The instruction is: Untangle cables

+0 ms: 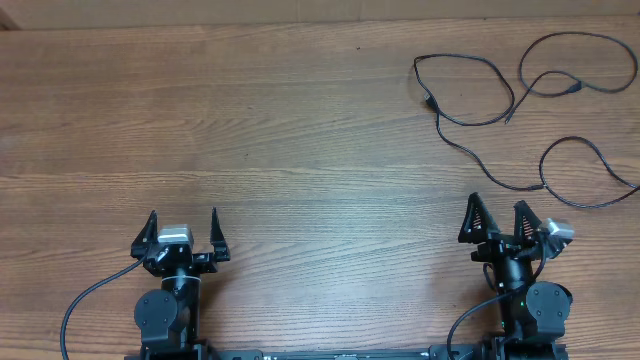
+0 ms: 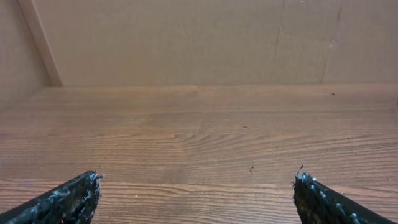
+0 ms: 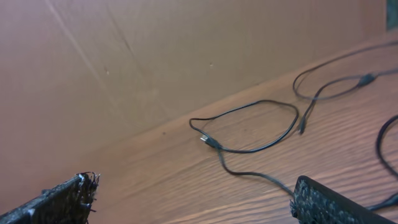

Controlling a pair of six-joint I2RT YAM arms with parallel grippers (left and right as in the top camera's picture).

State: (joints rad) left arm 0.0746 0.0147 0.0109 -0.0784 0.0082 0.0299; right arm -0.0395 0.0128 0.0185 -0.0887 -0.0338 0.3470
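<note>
Thin black cables lie in loose loops on the wooden table at the far right. One loop ends in a small plug (image 1: 430, 103). A second loop with a plug (image 1: 573, 88) lies beyond it, and a third curve (image 1: 543, 185) reaches toward my right arm. My right gripper (image 1: 497, 203) stands open just in front of them, holding nothing. In the right wrist view the nearest plug (image 3: 209, 142) lies ahead of the open gripper (image 3: 194, 183). My left gripper (image 1: 183, 215) is open at the near left, far from the cables. In its own view the left gripper (image 2: 196, 177) has only bare wood in front of it.
A brown cardboard wall (image 2: 186, 37) closes the table's far side, and it also shows in the right wrist view (image 3: 124, 62). Thicker black arm wires (image 1: 90, 295) hang at the near edge. Bare wood (image 1: 300, 130) spans the left and middle.
</note>
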